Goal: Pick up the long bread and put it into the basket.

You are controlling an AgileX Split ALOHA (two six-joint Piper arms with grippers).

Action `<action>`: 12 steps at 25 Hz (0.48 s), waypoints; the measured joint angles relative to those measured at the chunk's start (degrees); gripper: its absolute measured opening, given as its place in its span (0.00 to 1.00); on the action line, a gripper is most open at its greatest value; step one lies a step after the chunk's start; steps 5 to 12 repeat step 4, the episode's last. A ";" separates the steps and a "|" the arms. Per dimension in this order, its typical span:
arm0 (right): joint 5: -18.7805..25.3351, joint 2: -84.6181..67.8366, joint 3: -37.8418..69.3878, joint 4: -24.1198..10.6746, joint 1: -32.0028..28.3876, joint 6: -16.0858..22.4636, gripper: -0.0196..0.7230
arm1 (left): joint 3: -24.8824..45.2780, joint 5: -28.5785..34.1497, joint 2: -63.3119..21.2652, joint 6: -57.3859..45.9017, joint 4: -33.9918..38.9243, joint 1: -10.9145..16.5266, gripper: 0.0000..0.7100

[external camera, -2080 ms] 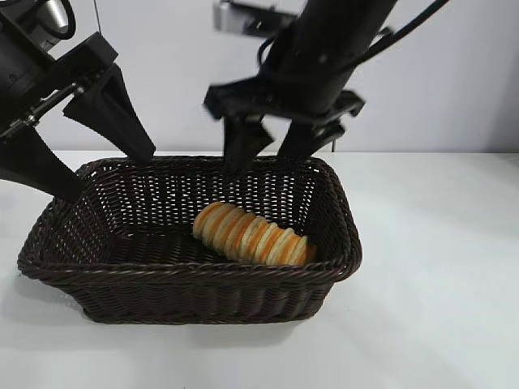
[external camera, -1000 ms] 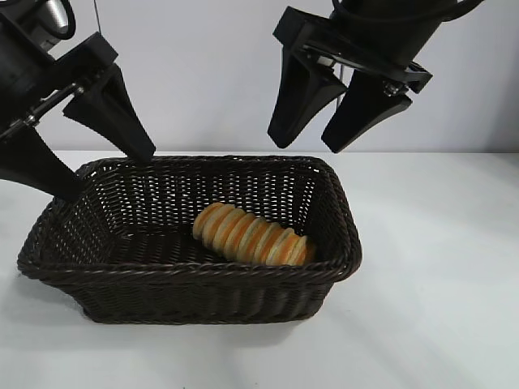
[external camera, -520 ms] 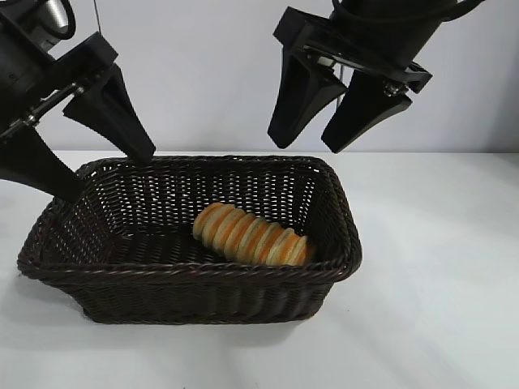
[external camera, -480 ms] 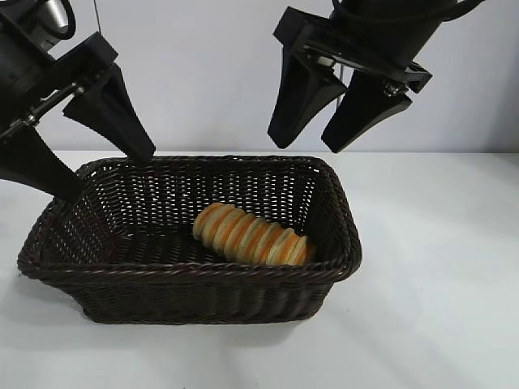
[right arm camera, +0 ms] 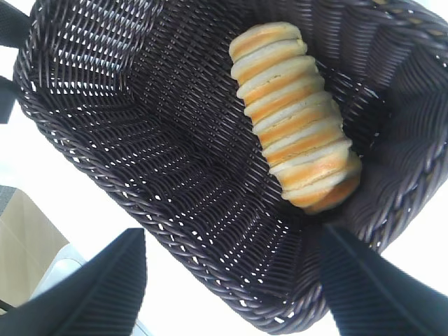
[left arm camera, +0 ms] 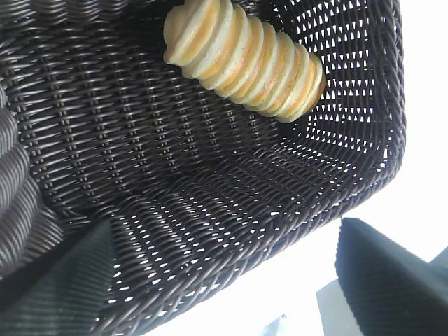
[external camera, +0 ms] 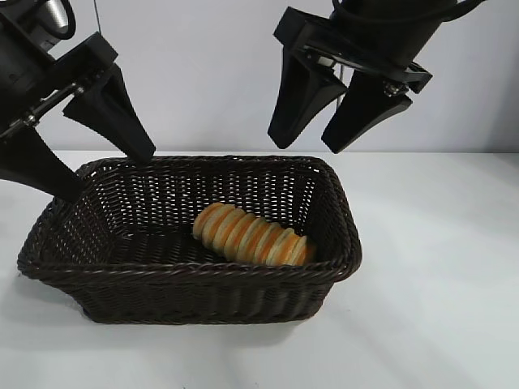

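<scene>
Exterior view: long bread (external camera: 252, 234) lies flat on the floor of the basket (external camera: 332, 271), toward its right end, angled a bit, right tip close to the near-right corner. Basket sits on the white table (external camera: 438, 284). Right gripper (external camera: 327, 140) hangs well above the basket's back right rim, jaws spread apart, nothing between them. Left gripper (external camera: 104, 172) is over the basket's left end, near the rim, jaws also spread wide and empty. Judging from this, the task looks essentially done: bread is inside, released, no gripper touching it; only thing left would be pulling the arms clear. Left wrist view: looks down into the basket (left arm camera: 210, 210) interior, bread (left arm camera: 243, 59) resting on the weave close to one side wall, the dark fingers (left arm camera: 63, 287) of this gripper at the frame edges with a wide gap, holding nothing. Right wrist view: bread (right arm camera: 297, 115) lying lengthwise inside the basket (right arm camera: 140, 140), one end near the end wall, spiral ridges and orange stripes clear; fingers (right arm camera: 98, 290) splayed wide on either side, well apart from the loaf. No brands, labels or readable writing in any view.
</scene>
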 joint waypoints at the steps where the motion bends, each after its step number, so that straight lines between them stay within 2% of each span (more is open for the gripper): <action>1: 0.00 0.00 0.00 0.00 0.00 0.00 0.71 | 0.00 0.00 0.00 0.00 0.00 0.00 0.88; 12: 0.00 0.00 0.00 0.00 0.00 0.00 0.71 | 0.00 0.00 0.00 0.00 0.00 0.00 0.88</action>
